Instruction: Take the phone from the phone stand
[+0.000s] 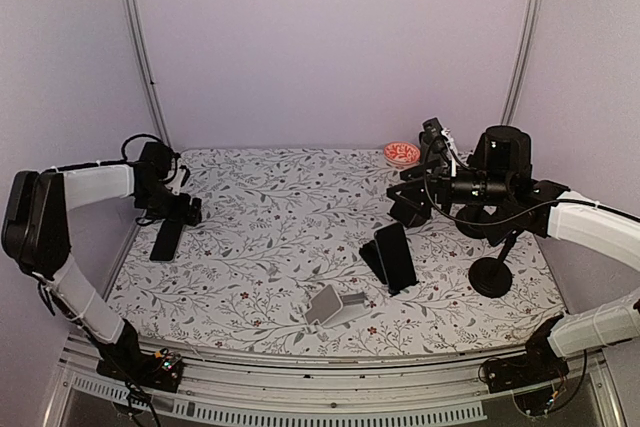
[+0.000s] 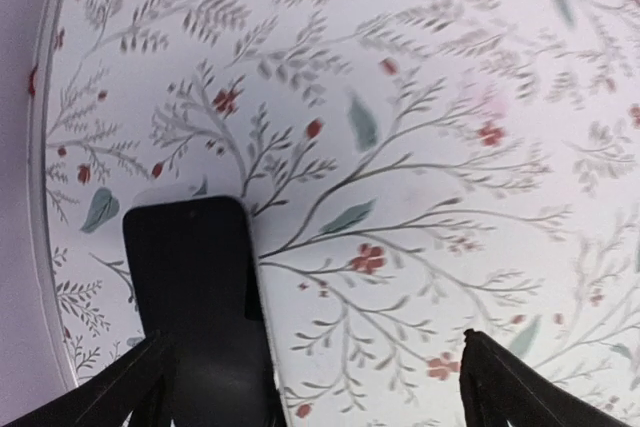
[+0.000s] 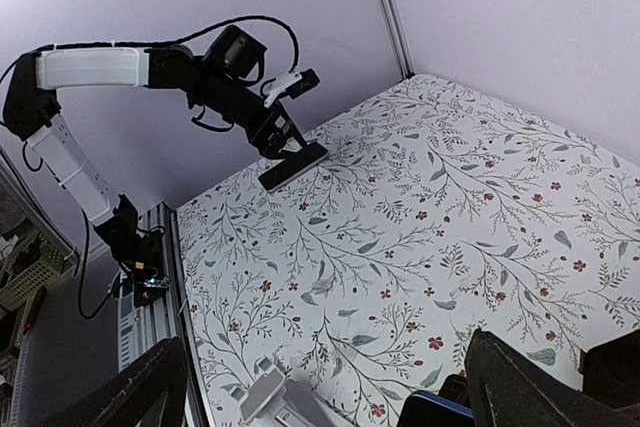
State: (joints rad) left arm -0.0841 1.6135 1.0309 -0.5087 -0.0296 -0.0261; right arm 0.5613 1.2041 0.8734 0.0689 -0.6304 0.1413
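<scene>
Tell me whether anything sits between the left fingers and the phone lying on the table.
Nothing visible does. The phone lies flat on the table close under the open left fingers, nearer one finger than the other, with only bare patterned cloth around it.

**Open middle, cluttered right**

The middle of the surface [image 1: 270, 237] lies open. Right of centre, a black upright device [image 1: 395, 257], a grey stand [image 1: 335, 305] and a round black base [image 1: 490, 277] block the near side. A phone [image 1: 167, 239] lies flat near the left wall.
</scene>
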